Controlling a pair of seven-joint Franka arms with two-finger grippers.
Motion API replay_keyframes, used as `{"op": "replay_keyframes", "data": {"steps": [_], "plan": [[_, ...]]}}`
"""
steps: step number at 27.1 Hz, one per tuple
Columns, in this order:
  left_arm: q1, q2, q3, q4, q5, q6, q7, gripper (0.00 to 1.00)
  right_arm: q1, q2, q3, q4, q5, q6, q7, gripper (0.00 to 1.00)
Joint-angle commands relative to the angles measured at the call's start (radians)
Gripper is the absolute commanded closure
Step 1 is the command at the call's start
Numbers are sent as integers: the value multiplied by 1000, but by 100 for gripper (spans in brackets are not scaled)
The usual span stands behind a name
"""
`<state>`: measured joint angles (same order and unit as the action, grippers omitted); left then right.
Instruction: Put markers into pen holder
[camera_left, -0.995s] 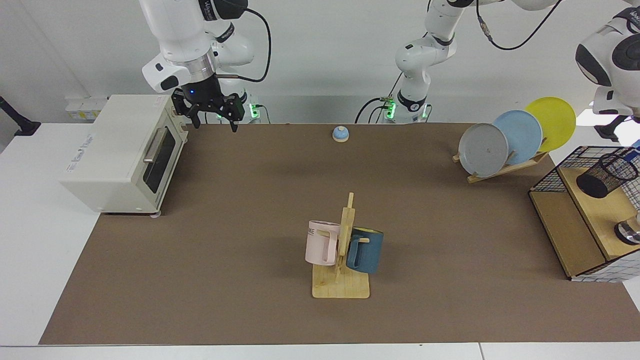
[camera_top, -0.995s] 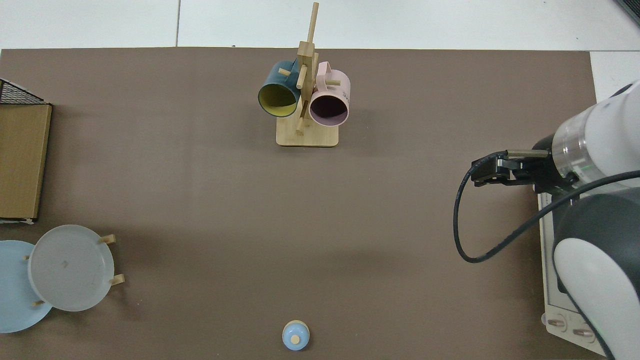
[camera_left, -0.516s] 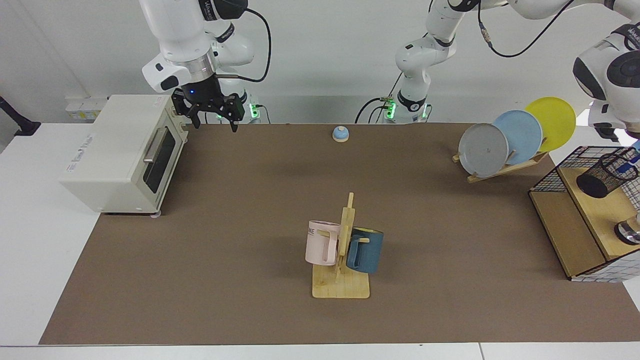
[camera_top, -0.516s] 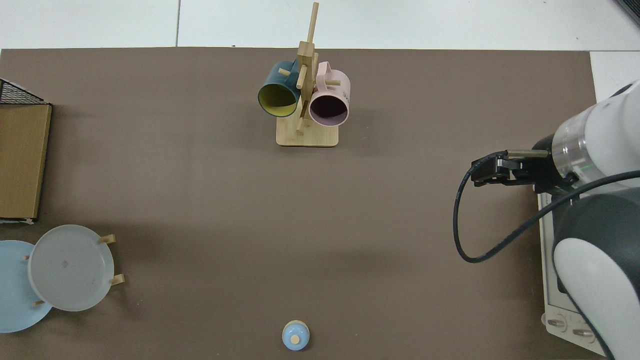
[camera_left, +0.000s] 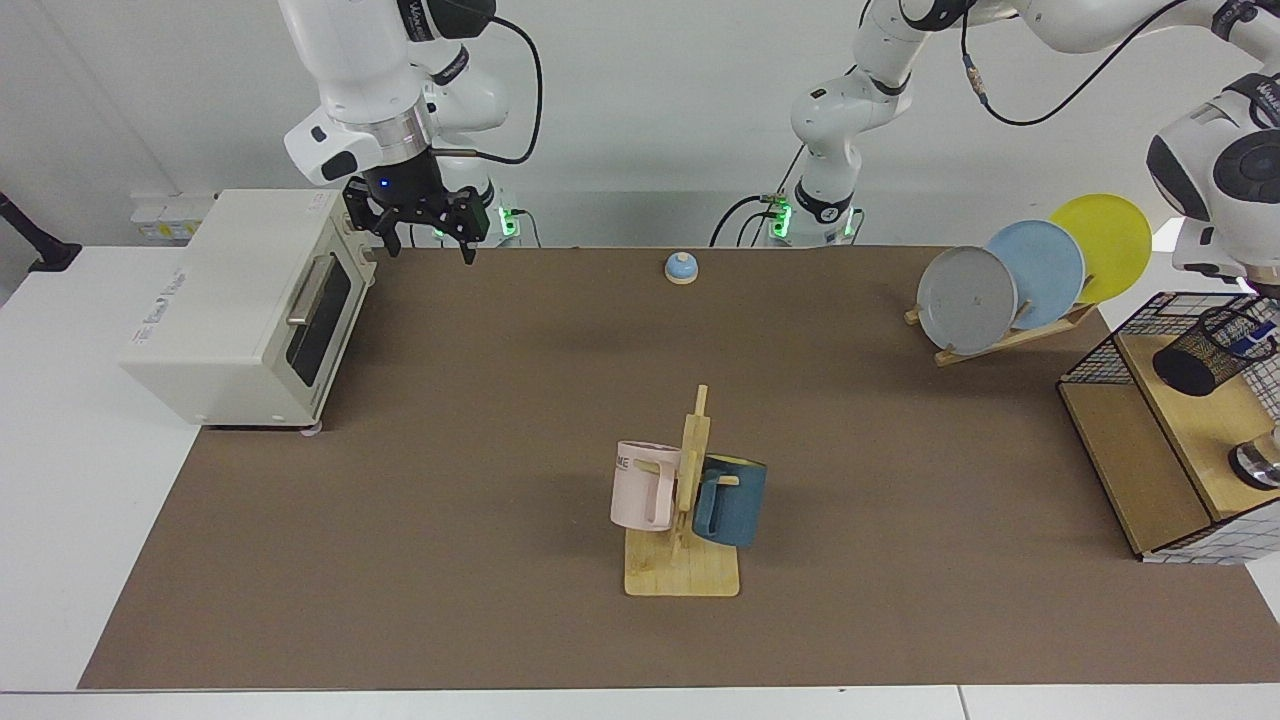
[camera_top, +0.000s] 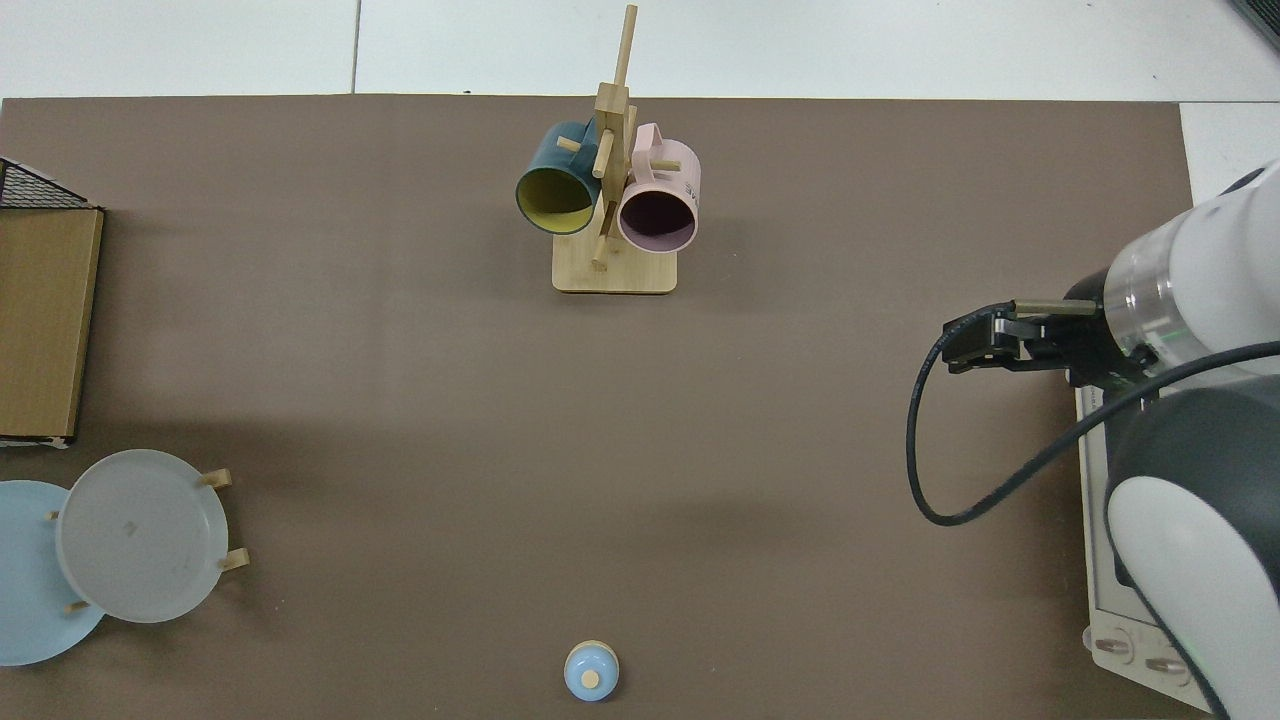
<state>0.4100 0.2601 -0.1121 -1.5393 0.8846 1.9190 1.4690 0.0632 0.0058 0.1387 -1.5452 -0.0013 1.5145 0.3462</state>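
**Marker is being lowered into the pen holder at the desk's edge**

In the facing view the pen holder (camera_left: 1213, 350), a black mesh cup, stands tilted on the wooden shelf (camera_left: 1200, 430) inside the wire-grid basket (camera_left: 1105, 355) at the right edge of the desk (camera_left: 500, 450). A blue bit of the marker (camera_left: 1246, 345) shows through the mesh near the cup's rim, inside it. The left arm reaches in from above at that edge, but the left end effector is cut off by the frame, so its grip cannot be seen.

The right arm waits beside the toaster oven (camera_left: 250, 300). The right end effector (camera_left: 428, 245) hangs above the desk's back corner with its fingers spread apart and nothing between them; the top view shows it (camera_top: 985, 340) just off the oven.

Mid-desk, a pink mug (camera_left: 643, 485) and a blue mug (camera_left: 730, 500) hang on a wooden rack (camera_left: 682, 570).
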Motion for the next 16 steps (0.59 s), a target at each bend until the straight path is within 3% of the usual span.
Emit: {"op": "replay_keyframes", "data": {"steps": [1, 16], "plan": [[0, 8, 12, -10, 0, 37, 4, 100, -16, -9, 10, -6, 20, 10, 13, 0], [3, 21, 12, -33, -18, 55, 4, 100, -16, -9, 10, -6, 20, 10, 13, 0]]}}
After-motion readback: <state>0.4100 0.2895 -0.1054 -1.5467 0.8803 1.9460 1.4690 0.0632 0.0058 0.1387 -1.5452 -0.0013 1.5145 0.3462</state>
